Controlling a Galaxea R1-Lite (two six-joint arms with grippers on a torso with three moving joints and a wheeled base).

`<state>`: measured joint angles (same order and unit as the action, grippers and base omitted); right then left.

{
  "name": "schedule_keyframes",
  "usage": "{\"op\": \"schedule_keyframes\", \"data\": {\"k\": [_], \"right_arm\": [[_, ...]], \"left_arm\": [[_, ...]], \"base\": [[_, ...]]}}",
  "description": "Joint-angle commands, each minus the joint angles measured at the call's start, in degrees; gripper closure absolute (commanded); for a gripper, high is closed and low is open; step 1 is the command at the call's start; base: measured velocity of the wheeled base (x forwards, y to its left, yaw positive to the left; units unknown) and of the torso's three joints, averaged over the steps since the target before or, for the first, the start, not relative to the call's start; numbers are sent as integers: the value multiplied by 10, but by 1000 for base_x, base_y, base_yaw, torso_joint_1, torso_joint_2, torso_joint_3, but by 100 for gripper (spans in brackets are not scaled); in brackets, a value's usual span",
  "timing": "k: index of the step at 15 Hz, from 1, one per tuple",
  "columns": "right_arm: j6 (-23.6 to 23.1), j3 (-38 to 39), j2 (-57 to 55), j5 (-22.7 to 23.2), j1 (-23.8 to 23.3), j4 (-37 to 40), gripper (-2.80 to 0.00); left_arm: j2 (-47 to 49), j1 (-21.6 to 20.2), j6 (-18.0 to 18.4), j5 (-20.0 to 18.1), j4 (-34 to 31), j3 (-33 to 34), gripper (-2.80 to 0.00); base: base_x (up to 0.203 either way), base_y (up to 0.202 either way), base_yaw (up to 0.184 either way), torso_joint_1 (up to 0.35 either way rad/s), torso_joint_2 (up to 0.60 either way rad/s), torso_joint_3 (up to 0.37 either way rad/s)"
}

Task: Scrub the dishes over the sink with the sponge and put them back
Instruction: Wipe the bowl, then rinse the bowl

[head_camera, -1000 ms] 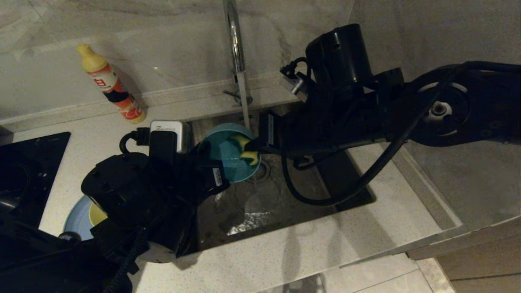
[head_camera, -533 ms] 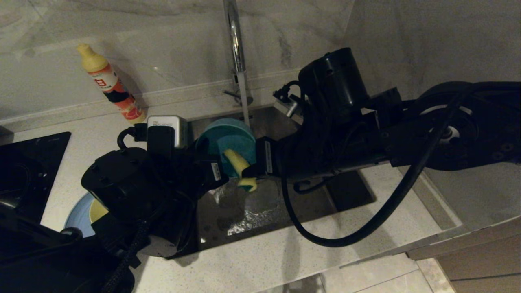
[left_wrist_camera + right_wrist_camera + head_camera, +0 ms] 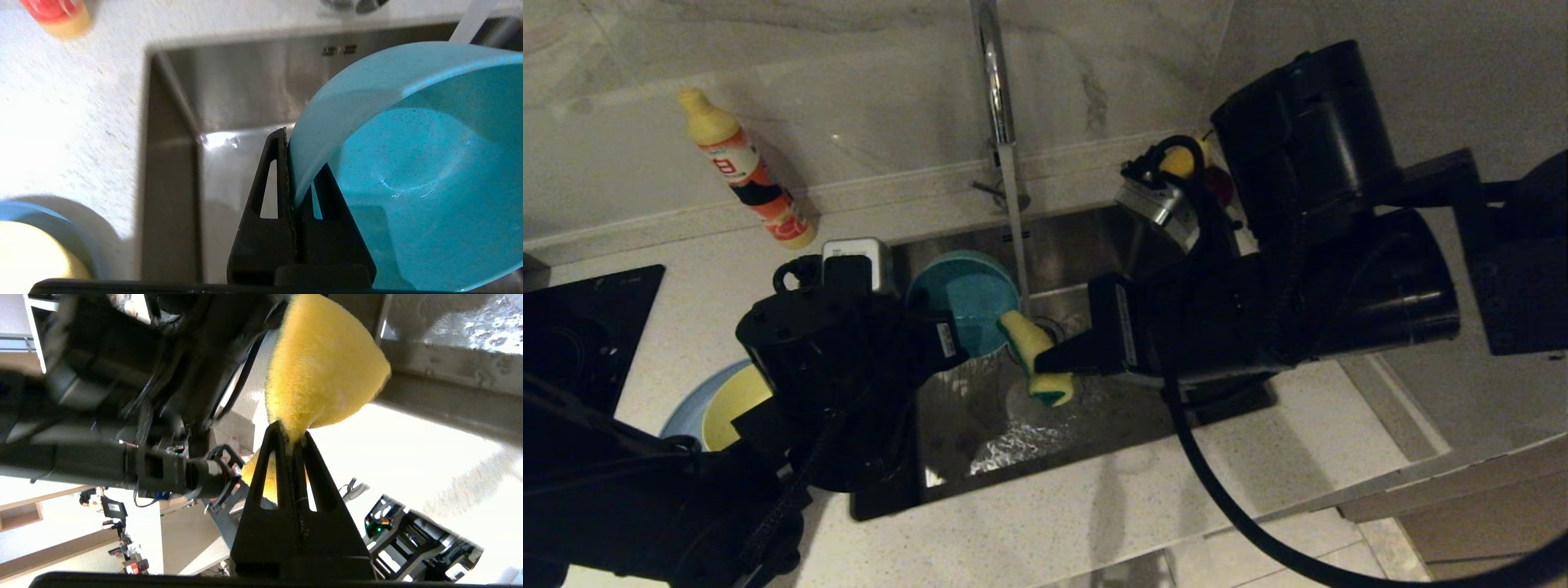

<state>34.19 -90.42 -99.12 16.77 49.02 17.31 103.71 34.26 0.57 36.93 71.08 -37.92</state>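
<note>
Over the steel sink [image 3: 1094,237] my left gripper [image 3: 300,171] is shut on the rim of the teal-blue bowl [image 3: 964,298] [image 3: 408,171], which hangs tilted on its side beside the running water. My right gripper [image 3: 291,437] is shut on the yellow sponge [image 3: 1036,358] [image 3: 322,363], pinched in the middle so it bends, its green layer at the low end. The sponge hangs just right of the bowl and apart from it. On the counter left of the sink the yellow bowl [image 3: 731,400] sits in the periwinkle plate [image 3: 682,420], partly hidden by my left arm.
A chrome faucet [image 3: 992,73] runs a thin stream into the basin. A yellow-capped detergent bottle [image 3: 743,167] leans at the back wall. A black hob [image 3: 572,343] lies at far left. Fruit shows behind my right wrist [image 3: 1188,163]. The sink's front counter edge runs below.
My right gripper has pulled the sponge out of the bowl and down to the right; the right arm has risen. My left gripper has turned the bowl and shifted it slightly left.
</note>
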Motion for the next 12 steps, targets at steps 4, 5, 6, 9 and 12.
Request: {"op": "schedule_keyframes", "data": {"k": [4,5,6,9,12], "right_arm": [[3,59,133,10,-14,4,0],[3,71,149,16,-24,1,0],[2,83,161,27,-36,0,0],[3,110,187,67,-78,-1,0],[3,128,201,103,-120,-2,0]], "left_arm": [[8,-19,-148,-8,-214,-65,0],[9,-23,-175,-22,-261,-83,0],[9,-27,-205,-44,-317,-105,0],[25,-36,-298,-103,-457,-191,0],[85,-46,-358,-119,-542,-288,0]], "base": [[0,0,0,0,0,0],[0,0,0,0,0,0],[0,0,0,0,0,0],[0,0,0,0,0,0],[0,0,0,0,0,0]]}}
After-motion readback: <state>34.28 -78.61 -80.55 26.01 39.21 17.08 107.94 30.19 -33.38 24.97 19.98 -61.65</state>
